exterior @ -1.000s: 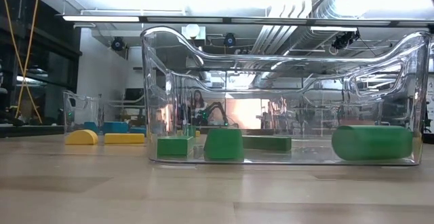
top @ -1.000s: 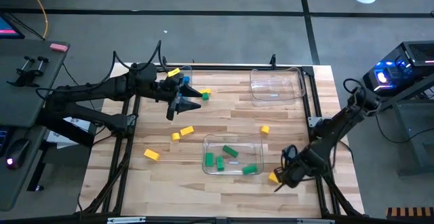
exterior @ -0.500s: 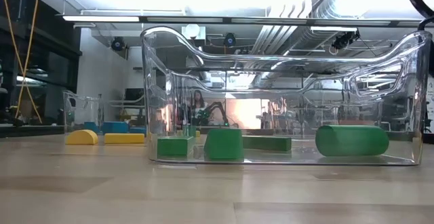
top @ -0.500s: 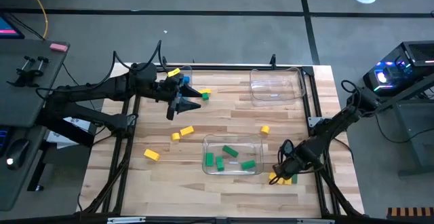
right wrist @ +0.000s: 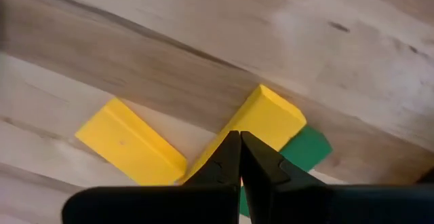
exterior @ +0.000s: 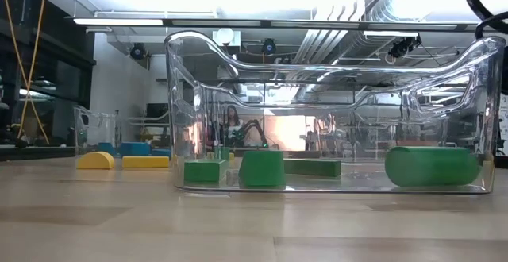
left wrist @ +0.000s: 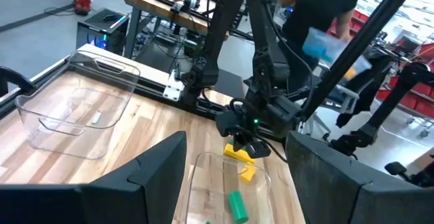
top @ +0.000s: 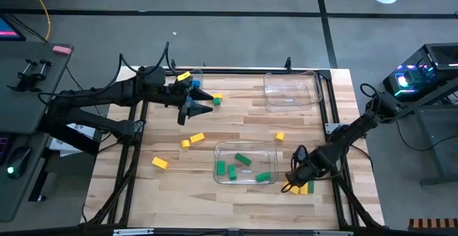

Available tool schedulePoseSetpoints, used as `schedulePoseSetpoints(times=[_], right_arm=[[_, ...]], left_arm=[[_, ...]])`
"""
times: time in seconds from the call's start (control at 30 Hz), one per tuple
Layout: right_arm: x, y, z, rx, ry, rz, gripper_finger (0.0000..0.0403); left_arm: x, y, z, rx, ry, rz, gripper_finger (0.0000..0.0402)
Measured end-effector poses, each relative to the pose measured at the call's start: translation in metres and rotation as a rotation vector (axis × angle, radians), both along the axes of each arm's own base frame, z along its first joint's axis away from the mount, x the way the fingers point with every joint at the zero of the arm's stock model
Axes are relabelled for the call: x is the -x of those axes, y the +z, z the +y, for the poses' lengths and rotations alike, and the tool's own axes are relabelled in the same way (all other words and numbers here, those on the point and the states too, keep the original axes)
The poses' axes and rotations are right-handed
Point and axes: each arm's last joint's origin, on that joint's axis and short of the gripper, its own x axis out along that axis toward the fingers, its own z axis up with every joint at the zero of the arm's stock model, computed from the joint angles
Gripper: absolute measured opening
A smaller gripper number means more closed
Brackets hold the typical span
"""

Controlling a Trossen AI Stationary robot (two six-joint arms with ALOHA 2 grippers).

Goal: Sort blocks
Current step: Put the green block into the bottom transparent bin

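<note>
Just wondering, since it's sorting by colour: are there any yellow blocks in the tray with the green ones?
No, the high view shows only green blocks inside that clear tray.

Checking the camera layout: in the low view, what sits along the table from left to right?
Yellow half-round block → flat yellow block → clear tray, holding green blocks, the rounded one rightmost.

Four blocks point(top: 242, 166) inside near tray point(top: 245, 147); second tray point(top: 292, 90) behind, toward table's right
</note>
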Motion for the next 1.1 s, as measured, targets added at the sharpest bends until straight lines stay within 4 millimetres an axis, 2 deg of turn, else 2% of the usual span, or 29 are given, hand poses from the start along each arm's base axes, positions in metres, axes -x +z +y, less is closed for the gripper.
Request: schedulePoseSetpoints(times=[0.63,0.87,1.1], right_arm=[[0.006,-0.002,-0.003,-0.009,0.003,0.109,0.0000],[-0.003,-0.015,0.005,-0.046,0.038,0.127,0.0000],[-0.012,-0.013,0.005,-0.019,0.041,0.052,0.0000]], left_arm=[[0.000,0.000,0.000,0.000,0.000,0.001,0.0239],[0.001,-0.003,0.000,0.004,0.000,0.030,0.0239],[0.001,-0.004,0.000,0.005,0.000,0.039,0.0239]])
